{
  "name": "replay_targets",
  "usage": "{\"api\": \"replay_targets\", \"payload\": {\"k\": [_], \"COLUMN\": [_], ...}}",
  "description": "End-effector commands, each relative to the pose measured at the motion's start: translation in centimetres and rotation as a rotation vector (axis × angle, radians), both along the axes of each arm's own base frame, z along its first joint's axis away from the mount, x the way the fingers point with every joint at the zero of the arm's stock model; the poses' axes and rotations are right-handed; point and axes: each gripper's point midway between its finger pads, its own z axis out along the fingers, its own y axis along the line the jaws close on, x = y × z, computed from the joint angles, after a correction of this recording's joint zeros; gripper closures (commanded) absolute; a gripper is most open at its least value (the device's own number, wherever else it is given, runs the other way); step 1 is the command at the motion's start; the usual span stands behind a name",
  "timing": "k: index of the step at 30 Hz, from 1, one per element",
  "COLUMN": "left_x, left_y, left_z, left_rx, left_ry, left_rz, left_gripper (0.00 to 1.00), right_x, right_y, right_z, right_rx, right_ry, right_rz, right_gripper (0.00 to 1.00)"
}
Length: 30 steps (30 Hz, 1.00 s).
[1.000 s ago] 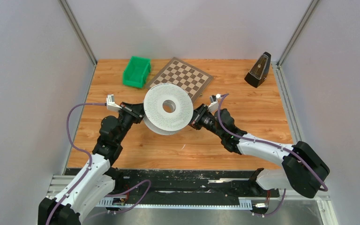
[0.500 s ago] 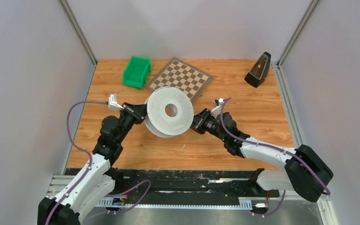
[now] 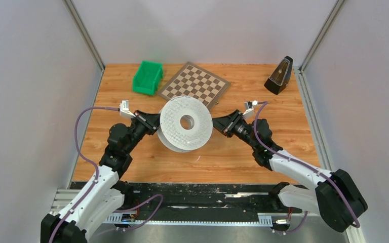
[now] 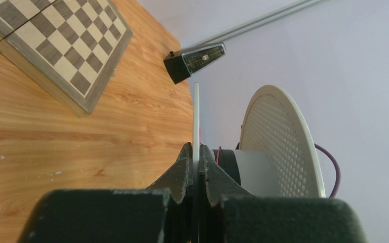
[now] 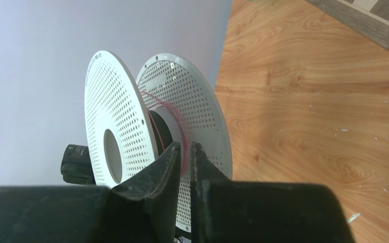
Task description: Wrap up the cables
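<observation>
right hand (image 3: 216, 123) drawn back, spool (image 3: 186, 132) shifted — rightward

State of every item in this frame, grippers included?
White perforated plastic spool: held up, tilted.
Thin red cable: partly wound on the core, the rest loose.
Left gripper: shut on spool's flange.
Right gripper: starting to open.
Green plastic bin: upright, looks empty.
Wooden chessboard: lying flat, no pieces.
Black metronome: upright.

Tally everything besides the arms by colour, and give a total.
Green: 1, bin
White: 1, spool
Black: 1, metronome
Brown-and-cream: 1, chessboard
Red: 1, cable
Total: 5
</observation>
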Motion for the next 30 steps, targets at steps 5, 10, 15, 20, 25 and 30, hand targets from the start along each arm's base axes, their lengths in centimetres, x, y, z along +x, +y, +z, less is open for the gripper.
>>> {"api": "replay_targets", "payload": {"k": [5, 10, 15, 20, 25, 30], "left_x": [-0.9, -1.6, -2.0, -2.5, -2.1, -1.9], "left_y": [-0.8, -2.4, -3.5, -4.3, -4.7, -5.1], "left_z": [4.2, 3.1, 2.7, 2.6, 2.4, 1.7], "left_rx": [-0.033, 0.011, 0.052, 0.065, 0.049, 0.044], "left_ry": [-0.078, -0.044, -0.034, -0.039, -0.036, -0.012], "left_rz": [-0.095, -0.253, -0.381, -0.476, -0.509, -0.542], "left_gripper": [1.0, 1.0, 1.0, 1.0, 1.0, 1.0], "right_x": [1.4, -0.4, -3.8, -4.4, -4.4, -4.6], "right_y": [-4.8, -5.7, -4.7, -4.4, -3.7, -2.5], "right_z": [2.1, 5.0, 5.1, 4.3, 2.7, 2.2], "right_rx": [-0.023, -0.085, -0.154, -0.163, -0.173, -0.114], "right_ry": [-0.136, -0.344, -0.442, -0.415, -0.436, -0.411], "right_rz": [-0.039, 0.166, 0.409, 0.487, 0.566, 0.643], "right_gripper": [0.75, 0.51, 0.34, 0.31, 0.32, 0.39]}}
